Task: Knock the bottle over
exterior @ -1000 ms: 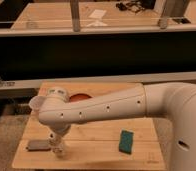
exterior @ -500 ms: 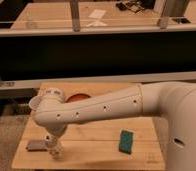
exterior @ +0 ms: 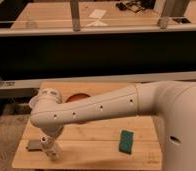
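My white arm [exterior: 106, 107] reaches from the right across the wooden table [exterior: 96, 132]. It bends at the elbow [exterior: 46, 107] and points down at the front left. The gripper [exterior: 51, 149] hangs low over the table's front-left part, just right of a flat grey object [exterior: 35, 145]. I cannot make out the clear bottle or tell where it is. A pale translucent shape [exterior: 34, 104] peeks out left of the elbow, and I cannot tell what it is.
A green sponge [exterior: 126, 141] lies on the table at the front right. An orange-red bowl [exterior: 79, 97] sits at the back, partly behind the arm. A dark counter front [exterior: 96, 55] rises behind the table, with a rail and wooden surface above.
The gripper has shifted slightly to the left, closer to the grey object. Nothing else has visibly moved.
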`<action>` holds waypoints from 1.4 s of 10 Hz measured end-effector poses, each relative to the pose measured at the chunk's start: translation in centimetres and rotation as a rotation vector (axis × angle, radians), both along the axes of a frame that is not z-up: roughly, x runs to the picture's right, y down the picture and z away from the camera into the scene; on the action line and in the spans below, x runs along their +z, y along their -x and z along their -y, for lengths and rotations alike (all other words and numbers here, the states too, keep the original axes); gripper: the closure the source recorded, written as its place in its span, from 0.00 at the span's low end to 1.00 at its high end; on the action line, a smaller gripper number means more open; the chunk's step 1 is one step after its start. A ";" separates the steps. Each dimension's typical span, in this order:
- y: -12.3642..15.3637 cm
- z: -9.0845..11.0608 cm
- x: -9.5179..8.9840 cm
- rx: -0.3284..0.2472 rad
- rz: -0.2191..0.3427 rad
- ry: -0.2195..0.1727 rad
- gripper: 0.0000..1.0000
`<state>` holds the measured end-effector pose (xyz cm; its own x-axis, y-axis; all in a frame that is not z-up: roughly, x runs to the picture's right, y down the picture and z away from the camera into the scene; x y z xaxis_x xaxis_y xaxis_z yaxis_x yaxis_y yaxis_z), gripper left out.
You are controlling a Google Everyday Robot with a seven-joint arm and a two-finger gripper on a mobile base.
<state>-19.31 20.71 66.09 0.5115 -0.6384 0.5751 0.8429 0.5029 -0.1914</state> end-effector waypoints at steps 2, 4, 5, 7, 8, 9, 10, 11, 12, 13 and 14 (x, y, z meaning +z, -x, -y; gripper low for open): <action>0.7 0.0 -0.1 -0.013 0.018 -0.002 0.98; 1.5 -0.3 -0.5 -0.029 0.040 0.001 0.98; 1.8 -0.4 -0.7 -0.035 0.050 0.002 0.98; 2.3 -0.6 -1.1 -0.046 0.075 0.006 0.98; 2.4 -0.7 -1.2 -0.047 0.083 0.007 0.98; 2.6 -0.7 -1.4 -0.050 0.094 0.010 0.98; 2.7 -0.7 -1.5 -0.052 0.105 0.014 0.98; 2.8 -0.6 -1.7 -0.054 0.114 0.017 0.98; 3.0 -0.5 -1.8 -0.057 0.124 0.020 0.98; 3.3 -0.6 -2.1 -0.061 0.136 0.022 0.98; 3.4 -0.6 -2.2 -0.062 0.145 0.027 0.98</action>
<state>-22.73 21.31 63.84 0.3826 -0.6495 0.6571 0.8917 0.4458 -0.0785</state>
